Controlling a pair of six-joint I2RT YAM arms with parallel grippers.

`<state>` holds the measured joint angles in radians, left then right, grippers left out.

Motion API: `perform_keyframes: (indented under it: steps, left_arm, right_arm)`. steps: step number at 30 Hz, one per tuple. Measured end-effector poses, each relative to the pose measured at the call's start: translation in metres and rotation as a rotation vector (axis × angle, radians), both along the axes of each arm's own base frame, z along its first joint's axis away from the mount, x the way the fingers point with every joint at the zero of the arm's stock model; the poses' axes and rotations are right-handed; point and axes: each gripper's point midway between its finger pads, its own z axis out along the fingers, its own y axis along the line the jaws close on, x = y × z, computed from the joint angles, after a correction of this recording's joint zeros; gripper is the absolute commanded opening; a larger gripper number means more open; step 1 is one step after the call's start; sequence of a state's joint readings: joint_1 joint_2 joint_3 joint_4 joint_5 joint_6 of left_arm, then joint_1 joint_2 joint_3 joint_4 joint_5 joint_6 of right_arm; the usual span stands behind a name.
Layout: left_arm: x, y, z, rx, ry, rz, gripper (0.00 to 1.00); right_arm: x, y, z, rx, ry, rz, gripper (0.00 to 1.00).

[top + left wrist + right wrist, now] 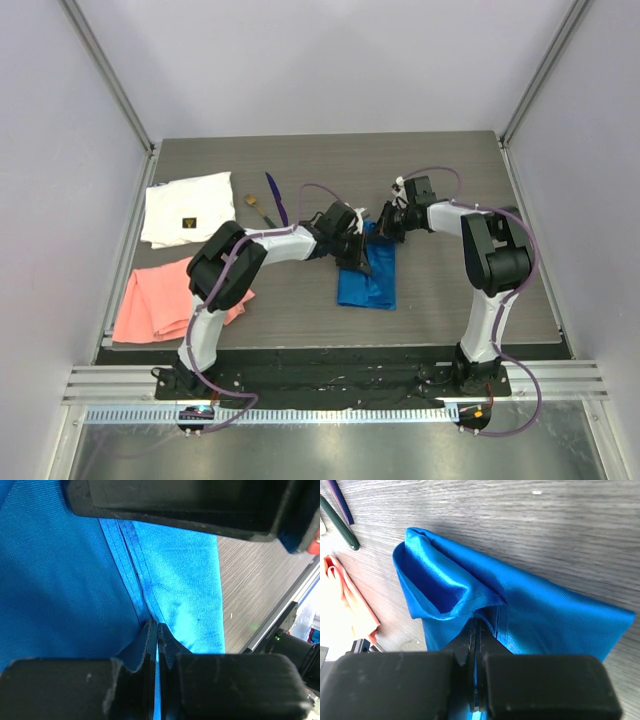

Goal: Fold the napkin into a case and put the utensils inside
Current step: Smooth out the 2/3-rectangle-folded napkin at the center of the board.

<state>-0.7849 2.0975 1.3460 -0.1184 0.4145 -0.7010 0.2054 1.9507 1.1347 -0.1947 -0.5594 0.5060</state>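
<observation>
The blue napkin (370, 288) lies folded into a narrow strip at the table's middle. Its far end is lifted into an open pocket (432, 582). My left gripper (356, 258) is shut on a fold of the napkin (65, 580), the cloth pinched between its tips (154, 628). My right gripper (386, 228) is shut on the napkin's (550, 607) upper edge beside the pocket, at its tips (476, 626). The utensils lie apart to the left: the purple one (276, 200) (340, 502) and the green-handled one (258, 208) (340, 526).
A white cloth (190, 208) with a small dark label lies at the far left. A salmon-pink cloth (160, 300) (347, 592) lies in front of it. Wood-grain table (260, 575) shows beside the napkin, with a metal rail (295, 605) at its edge.
</observation>
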Motion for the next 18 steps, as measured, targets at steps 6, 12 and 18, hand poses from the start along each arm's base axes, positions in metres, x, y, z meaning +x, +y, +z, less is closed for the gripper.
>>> perform_keyframes:
  steps: [6, 12, 18]
  left_arm:
    - [-0.002, 0.0, 0.004, -0.009, -0.004, -0.004, 0.18]
    - [-0.002, 0.001, 0.025, -0.028, -0.018, -0.003, 0.17]
    - [0.005, 0.005, 0.052, -0.06, -0.045, 0.019, 0.11]
  right_arm:
    - [-0.004, -0.001, 0.023, 0.004, -0.019, -0.001, 0.11]
    - [-0.003, -0.008, 0.065, 0.001, -0.112, -0.013, 0.12]
    - [-0.01, -0.015, 0.065, -0.015, -0.116, -0.015, 0.09]
